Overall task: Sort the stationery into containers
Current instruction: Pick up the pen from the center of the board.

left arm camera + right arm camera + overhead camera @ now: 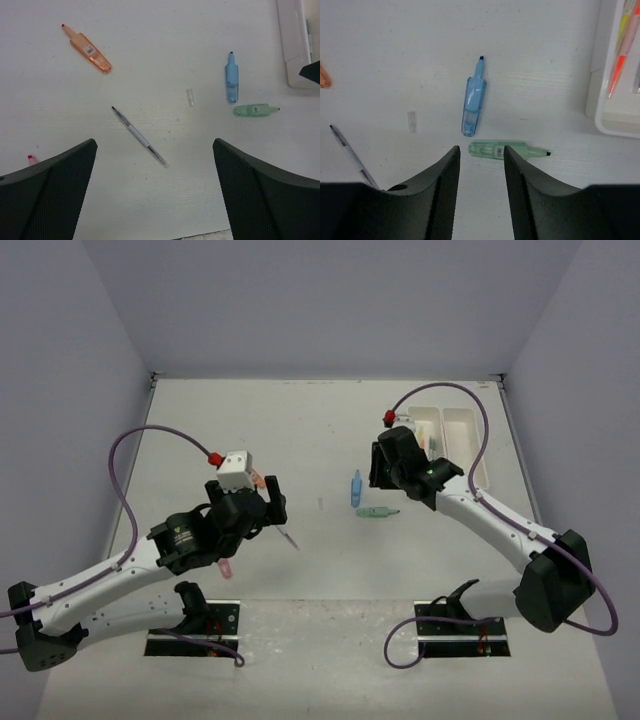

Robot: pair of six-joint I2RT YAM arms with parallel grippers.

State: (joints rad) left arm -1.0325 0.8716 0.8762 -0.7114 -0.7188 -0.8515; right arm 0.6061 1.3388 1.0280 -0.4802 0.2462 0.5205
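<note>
Black right fingers (445, 190) hover parted over green marker (500, 149).

Glossy plastic blue marker (473, 105); matt table (395, 50)

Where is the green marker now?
In the top view, the green marker lies on the table right of centre, just nearer the arms than the blue marker; the trays stand farther back and right.
</note>
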